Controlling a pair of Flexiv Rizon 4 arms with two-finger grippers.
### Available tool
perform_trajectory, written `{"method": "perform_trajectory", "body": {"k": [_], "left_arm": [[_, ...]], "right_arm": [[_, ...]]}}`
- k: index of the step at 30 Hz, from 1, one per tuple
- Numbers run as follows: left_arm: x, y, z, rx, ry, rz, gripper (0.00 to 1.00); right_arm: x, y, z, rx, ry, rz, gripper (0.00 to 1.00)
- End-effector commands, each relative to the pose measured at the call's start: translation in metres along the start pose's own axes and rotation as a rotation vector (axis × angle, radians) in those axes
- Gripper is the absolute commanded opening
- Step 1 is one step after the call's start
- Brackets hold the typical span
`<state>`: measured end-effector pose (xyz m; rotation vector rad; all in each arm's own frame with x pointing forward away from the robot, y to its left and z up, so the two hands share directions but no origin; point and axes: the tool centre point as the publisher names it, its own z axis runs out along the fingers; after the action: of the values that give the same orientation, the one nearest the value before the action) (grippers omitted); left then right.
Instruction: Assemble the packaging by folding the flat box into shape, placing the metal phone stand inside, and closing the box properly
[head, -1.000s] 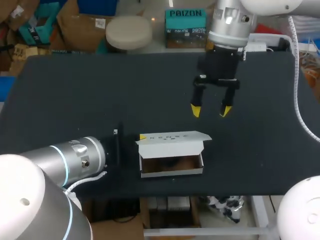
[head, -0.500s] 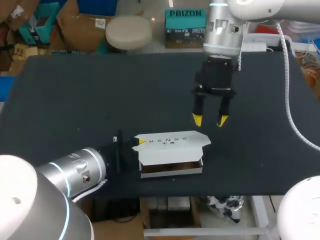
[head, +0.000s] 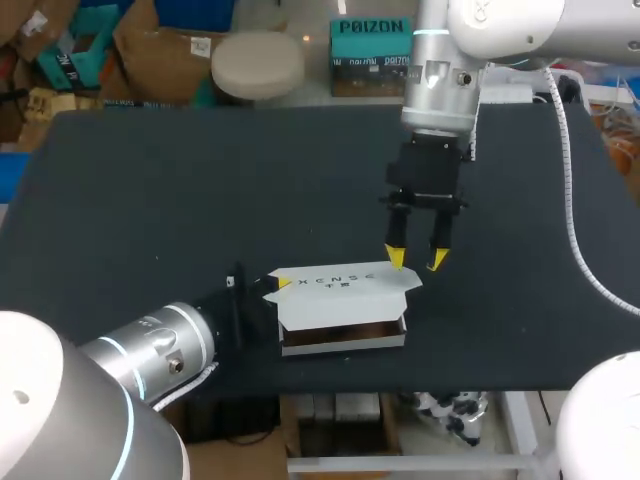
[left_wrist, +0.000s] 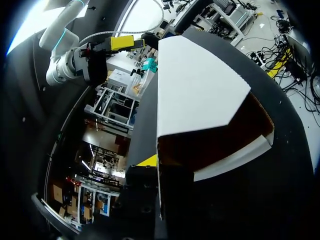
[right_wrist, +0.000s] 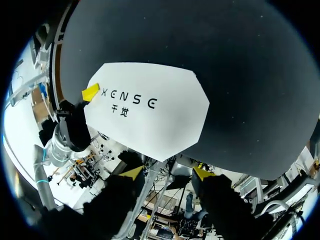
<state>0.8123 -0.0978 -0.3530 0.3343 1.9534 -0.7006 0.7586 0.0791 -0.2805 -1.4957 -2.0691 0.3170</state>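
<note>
**Left.** The left claw (head: 268, 290) sits at the left end of the box (head: 342, 322), which stands close to the near edge of the tabletop (head: 150, 180). I cannot tell whether this claw grips the end wall or only rests against it. If it only rests there, I judge that a push from the right could slide or twist the box toward that near edge.

**Centre.** The box is white, formed and upright. Its lid (head: 345, 288) leans over the opening but is not seated, and a brown gap shows along the near side. The interior is too dark for me to make out the phone stand. If the stand sits high, the lid would not go flat. The lid's free edge could also land outside the near wall and crease instead of tucking in.

**Right.** The right claw (head: 415, 260) is spread open with nothing between its tips, poised just above the lid's far right corner. Pressing on that one corner could skew the lid or crush it.

**In the way.** In the right wrist view, part of the left claw lies over the lid's left corner, so that end cannot close fully while it is there.
</note>
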Motion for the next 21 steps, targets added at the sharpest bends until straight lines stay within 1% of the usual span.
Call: {"method": "perform_trajectory", "body": {"k": [1,2,6,10,14,21], "left_arm": [[0.002,-0.005,0.001,-0.033,-0.003,0.004,0.00],[0.002,-0.006,0.001,-0.033,-0.003,0.006,0.00],[0.001,-0.007,-0.001,-0.030,-0.006,0.012,0.00],[0.001,-0.007,-0.001,-0.025,-0.007,0.011,0.00],[0.002,-0.007,-0.002,-0.024,-0.004,0.013,0.00],[0.005,-0.007,-0.001,-0.001,-0.007,0.021,0.00]], "right_arm": [[-0.002,0.004,0.008,0.005,0.007,0.000,0.62],[-0.002,0.005,0.010,0.008,0.010,0.000,0.63],[-0.005,0.010,0.015,0.010,0.017,0.006,0.60],[-0.008,0.016,0.020,0.003,0.034,0.005,0.55],[-0.010,0.021,0.024,0.007,0.052,0.001,0.55],[-0.009,0.025,0.029,0.014,0.059,-0.004,0.51]]}}
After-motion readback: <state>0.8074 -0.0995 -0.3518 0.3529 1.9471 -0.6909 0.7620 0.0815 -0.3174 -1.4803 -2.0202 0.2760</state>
